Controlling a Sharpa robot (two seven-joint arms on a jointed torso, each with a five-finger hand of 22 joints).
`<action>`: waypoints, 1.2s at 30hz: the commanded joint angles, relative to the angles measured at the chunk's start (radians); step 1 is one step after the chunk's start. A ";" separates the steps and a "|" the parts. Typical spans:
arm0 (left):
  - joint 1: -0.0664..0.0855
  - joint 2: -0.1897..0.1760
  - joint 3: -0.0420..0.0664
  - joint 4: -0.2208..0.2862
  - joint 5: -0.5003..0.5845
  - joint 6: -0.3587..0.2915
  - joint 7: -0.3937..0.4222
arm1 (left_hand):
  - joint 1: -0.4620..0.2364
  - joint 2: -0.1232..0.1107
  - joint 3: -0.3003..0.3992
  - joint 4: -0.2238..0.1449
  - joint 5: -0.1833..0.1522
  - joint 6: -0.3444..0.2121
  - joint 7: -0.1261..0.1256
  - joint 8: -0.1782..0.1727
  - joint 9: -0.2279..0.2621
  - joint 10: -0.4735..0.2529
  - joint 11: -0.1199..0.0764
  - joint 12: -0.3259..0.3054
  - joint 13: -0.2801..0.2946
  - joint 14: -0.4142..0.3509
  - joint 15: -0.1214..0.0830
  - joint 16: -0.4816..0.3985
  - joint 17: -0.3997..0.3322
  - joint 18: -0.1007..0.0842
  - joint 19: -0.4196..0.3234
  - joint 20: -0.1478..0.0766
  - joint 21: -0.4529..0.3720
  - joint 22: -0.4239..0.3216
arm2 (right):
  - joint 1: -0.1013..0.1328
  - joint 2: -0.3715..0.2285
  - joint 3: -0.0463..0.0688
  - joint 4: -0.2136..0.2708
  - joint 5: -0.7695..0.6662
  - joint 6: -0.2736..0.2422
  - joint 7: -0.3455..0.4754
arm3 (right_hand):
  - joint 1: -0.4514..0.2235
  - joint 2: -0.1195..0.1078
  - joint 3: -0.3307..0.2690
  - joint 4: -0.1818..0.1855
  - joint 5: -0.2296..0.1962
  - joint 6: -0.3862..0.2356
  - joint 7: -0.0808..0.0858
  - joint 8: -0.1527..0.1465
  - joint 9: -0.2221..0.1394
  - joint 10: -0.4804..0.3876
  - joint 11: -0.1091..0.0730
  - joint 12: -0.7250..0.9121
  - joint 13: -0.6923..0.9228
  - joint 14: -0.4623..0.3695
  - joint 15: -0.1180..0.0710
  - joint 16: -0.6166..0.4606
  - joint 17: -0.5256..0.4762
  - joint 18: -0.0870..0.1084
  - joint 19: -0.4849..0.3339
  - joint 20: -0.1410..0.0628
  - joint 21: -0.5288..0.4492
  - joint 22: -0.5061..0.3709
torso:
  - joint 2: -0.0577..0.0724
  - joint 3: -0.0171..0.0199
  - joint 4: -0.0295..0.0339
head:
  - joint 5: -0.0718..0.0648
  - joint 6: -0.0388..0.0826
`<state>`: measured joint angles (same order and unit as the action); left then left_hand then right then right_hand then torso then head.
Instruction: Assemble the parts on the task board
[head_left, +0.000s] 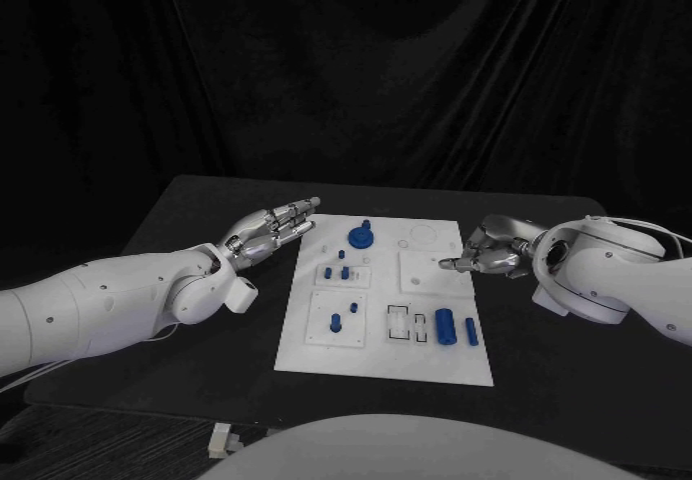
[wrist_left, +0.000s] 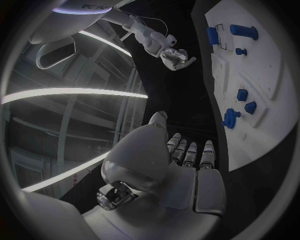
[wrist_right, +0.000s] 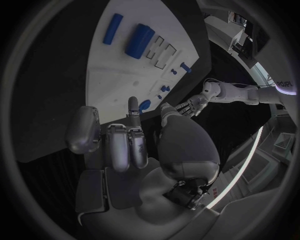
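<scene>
A: Task board sits mid-table. Left hand, off its left edge, is flat, fingers straight and apart, empty.

B: The parts?

A: Spread across the board; the bars lie lengthwise near its front right. Right hand, curled and empty, hovers at the board's right edge, probably nearer, with open table beyond.

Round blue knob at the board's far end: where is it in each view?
Head view: round blue knob at the white board's far end.
Left wrist view: knob, nearest the left hand.
Right wrist view: knob, beyond the right hand.
Shared landmark: the board.
</scene>
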<state>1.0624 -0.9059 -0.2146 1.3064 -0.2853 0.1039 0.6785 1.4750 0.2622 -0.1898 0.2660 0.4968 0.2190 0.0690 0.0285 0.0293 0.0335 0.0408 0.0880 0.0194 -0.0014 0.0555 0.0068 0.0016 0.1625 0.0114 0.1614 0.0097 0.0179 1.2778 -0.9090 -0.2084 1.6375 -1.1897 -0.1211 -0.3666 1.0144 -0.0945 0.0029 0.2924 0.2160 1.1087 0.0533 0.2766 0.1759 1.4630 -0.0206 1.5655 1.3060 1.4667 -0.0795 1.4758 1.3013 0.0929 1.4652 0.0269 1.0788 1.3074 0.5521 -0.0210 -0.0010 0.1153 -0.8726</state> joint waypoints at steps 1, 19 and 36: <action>-0.002 0.000 0.001 0.004 0.006 0.000 0.035 | 0.001 0.009 0.006 0.001 0.004 0.002 0.004 0.004 0.001 0.003 0.007 0.001 0.001 0.001 0.008 -0.007 -0.002 0.011 -0.001 0.006 -0.001 0.001 | -0.004 0.001 0.001 -0.001 -0.004 0.170 -0.154 | -0.053 -0.021 0.012 0.003 -0.020 0.030 -0.011 0.008 0.018 0.108 -0.010 0.005 0.265 0.077 -0.013 0.022 0.135 -0.014 0.032 -0.010 0.033 0.161 | 0.001 0.0007 0.0010 | -0.005 0.000; -0.004 -0.001 0.001 0.004 0.006 0.002 0.039 | 0.001 0.008 0.006 0.001 0.004 0.003 0.004 0.005 0.001 0.004 0.007 0.002 0.001 0.001 0.009 -0.007 -0.002 0.011 -0.001 0.007 -0.002 0.000 | -0.039 0.050 0.001 -0.007 -0.023 0.284 -0.237 | -0.057 0.038 0.026 -0.011 -0.035 0.094 -0.044 0.066 0.183 0.108 -0.034 0.005 0.265 0.095 -0.046 0.074 0.227 -0.049 0.061 -0.041 0.274 0.207 | 0.001 -0.0002 0.0016 | -0.025 0.000; -0.012 0.004 0.001 -0.003 0.006 0.012 0.038 | 0.002 0.008 0.007 0.000 0.005 0.000 0.004 0.004 0.001 0.004 0.008 0.002 0.001 0.001 0.010 -0.007 -0.002 0.012 -0.001 0.009 -0.002 0.000 | -0.088 0.102 0.001 -0.041 -0.031 0.277 -0.251 | -0.030 0.046 0.016 -0.034 -0.041 0.045 -0.044 0.059 0.250 0.108 -0.044 0.005 0.265 0.074 -0.044 0.011 0.103 -0.046 0.055 -0.042 0.274 0.201 | 0.002 -0.0001 0.0020 | -0.023 0.000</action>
<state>1.0522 -0.9042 -0.2144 1.3020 -0.2852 0.1051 0.6785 1.4750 0.2622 -0.1898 0.2660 0.4968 0.2199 0.0699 0.0285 0.0296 0.0361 0.0434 0.0880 0.0194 0.0023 0.0591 0.0068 0.0009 0.1625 0.0078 0.1650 0.0097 0.0178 1.1940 -0.8095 -0.2082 1.6011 -1.2070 0.1542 -0.5916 0.9749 -0.0482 0.0171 0.2642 0.1694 1.1600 0.0100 0.3385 0.4251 1.4663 -0.0633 1.5673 1.3077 1.4661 -0.1189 1.4922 1.3078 0.0617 1.4669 -0.0073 1.3588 1.3074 0.5532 -0.0211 0.0008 0.0919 -0.8726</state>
